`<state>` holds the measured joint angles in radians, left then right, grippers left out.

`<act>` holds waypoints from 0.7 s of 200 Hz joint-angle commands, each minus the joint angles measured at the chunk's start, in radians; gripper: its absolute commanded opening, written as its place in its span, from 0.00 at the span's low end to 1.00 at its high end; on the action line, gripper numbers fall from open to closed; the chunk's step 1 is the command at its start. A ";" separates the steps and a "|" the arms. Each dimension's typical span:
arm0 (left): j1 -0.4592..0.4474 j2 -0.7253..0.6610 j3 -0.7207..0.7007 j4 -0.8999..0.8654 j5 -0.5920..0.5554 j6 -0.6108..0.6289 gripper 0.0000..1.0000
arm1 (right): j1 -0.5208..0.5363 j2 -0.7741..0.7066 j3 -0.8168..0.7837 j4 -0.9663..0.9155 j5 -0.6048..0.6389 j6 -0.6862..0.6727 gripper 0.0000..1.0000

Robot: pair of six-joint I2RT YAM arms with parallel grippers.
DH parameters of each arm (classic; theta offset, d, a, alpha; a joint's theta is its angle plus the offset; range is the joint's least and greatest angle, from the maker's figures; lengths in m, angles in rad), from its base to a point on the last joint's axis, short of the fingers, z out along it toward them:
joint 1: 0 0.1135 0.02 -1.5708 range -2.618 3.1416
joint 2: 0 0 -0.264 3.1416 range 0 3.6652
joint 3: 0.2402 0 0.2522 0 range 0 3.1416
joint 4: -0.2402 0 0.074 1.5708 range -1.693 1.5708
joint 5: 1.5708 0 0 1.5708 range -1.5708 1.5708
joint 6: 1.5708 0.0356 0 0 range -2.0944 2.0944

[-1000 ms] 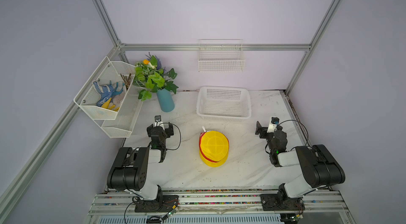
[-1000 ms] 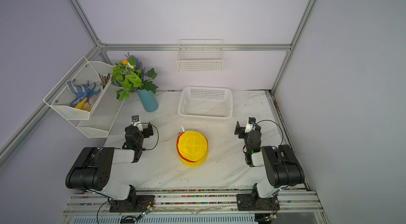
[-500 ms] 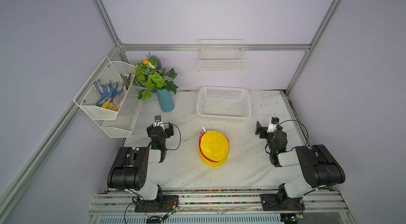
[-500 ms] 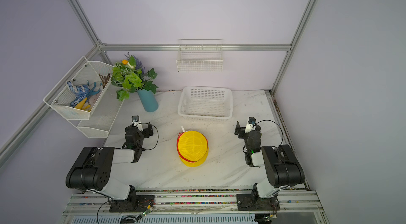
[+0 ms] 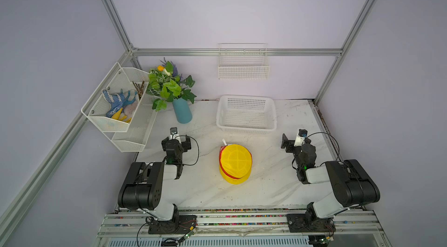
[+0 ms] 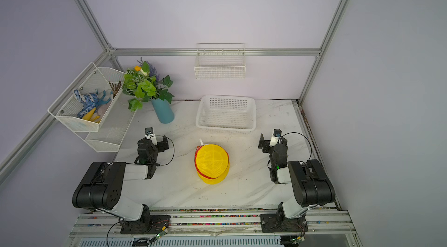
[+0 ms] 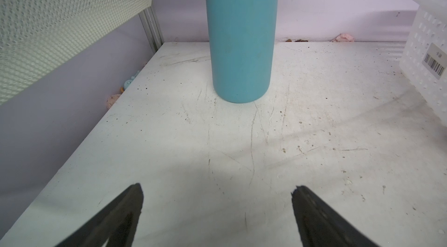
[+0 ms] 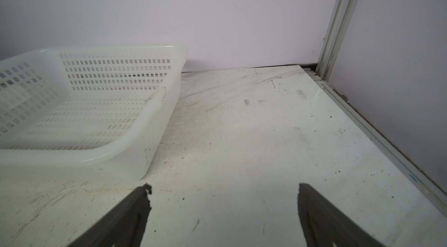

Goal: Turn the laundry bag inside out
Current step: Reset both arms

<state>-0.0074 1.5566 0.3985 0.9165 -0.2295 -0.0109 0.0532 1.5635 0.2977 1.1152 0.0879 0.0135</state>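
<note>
Nothing moved: left gripper (image 7: 217,186) and right gripper (image 8: 224,186) gape empty; only top views show the laundry bag (image 5: 235,161).

Soft, even, bright overhead light fills both top views. The desk (image 5: 278,185) shows a pale glare patch near its middle. The frame rails (image 5: 110,8) bow slightly toward the picture edges. In both wrist views, grey shadows spread before blurred, out-of-focus jaws.

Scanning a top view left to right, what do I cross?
Mesh wall shelf → left gripper → laundry bag → right gripper; the vase and basket overlap others, so left out.
</note>
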 commanded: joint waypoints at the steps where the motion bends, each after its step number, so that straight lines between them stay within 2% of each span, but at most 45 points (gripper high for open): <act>1: 0.004 -0.030 -0.013 -0.026 -0.027 -0.019 1.00 | -0.001 0.004 0.000 0.035 0.002 -0.003 0.99; 32: 0.004 -0.049 -0.009 -0.062 0.005 -0.009 1.00 | -0.001 0.004 0.000 0.035 0.001 -0.003 0.99; 57: 0.004 0.021 -0.034 0.069 -0.026 -0.009 1.00 | -0.002 0.005 0.000 0.035 0.003 -0.003 0.99; 82: 0.004 0.004 -0.017 0.008 -0.028 -0.018 1.00 | -0.001 0.005 0.000 0.035 0.002 -0.003 0.99; 140: 0.004 0.005 -0.013 0.001 -0.022 -0.014 1.00 | -0.002 0.004 0.000 0.035 0.002 -0.003 0.99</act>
<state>-0.0074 1.5600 0.3985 0.9211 -0.2440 -0.0181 0.0532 1.5635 0.2977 1.1152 0.0879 0.0135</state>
